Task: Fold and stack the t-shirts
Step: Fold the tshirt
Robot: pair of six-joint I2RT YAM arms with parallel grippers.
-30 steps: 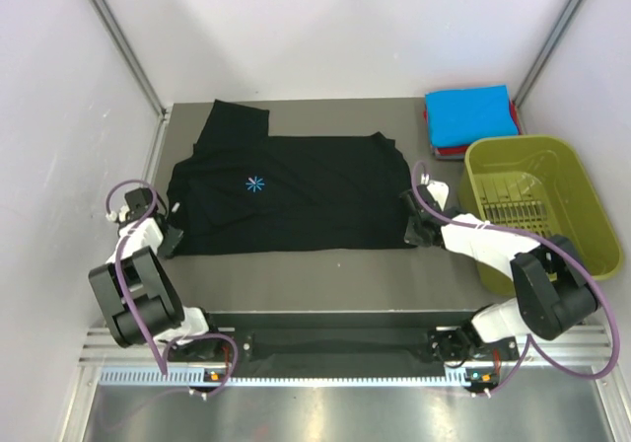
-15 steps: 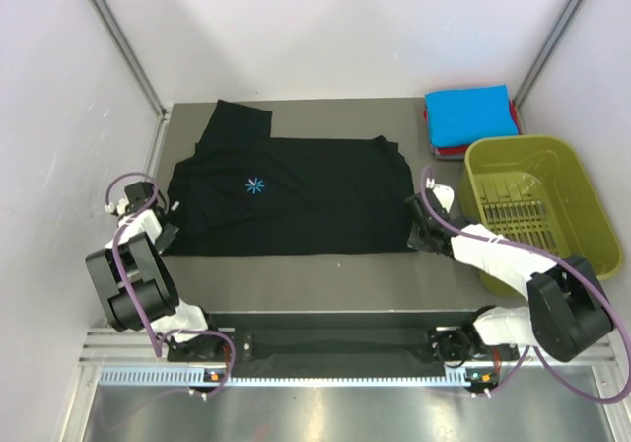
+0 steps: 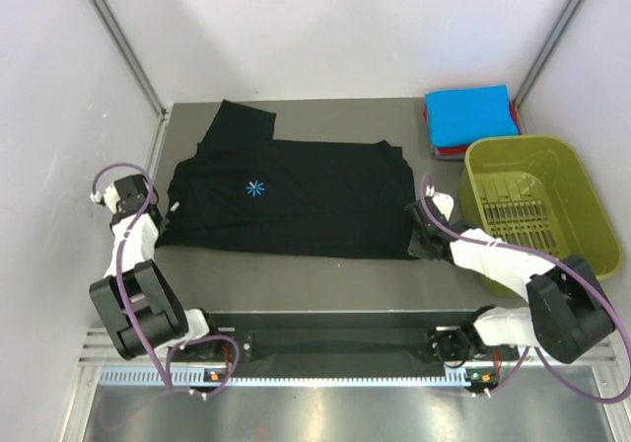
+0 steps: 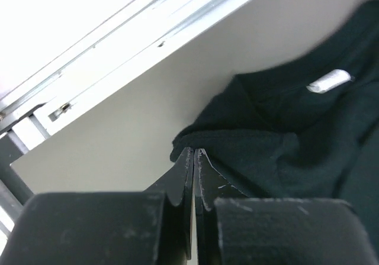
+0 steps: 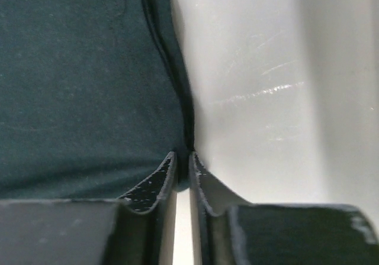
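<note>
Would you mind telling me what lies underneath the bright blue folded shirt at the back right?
A red folded shirt lies under the blue shirt; only its edges show, along the near and right sides. Anything beneath that is covered.

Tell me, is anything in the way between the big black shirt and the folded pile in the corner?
Nothing visible. Bare table lies between the black t-shirt and the blue t-shirt topping the pile; the green basket sits nearer, off to the side.
</note>
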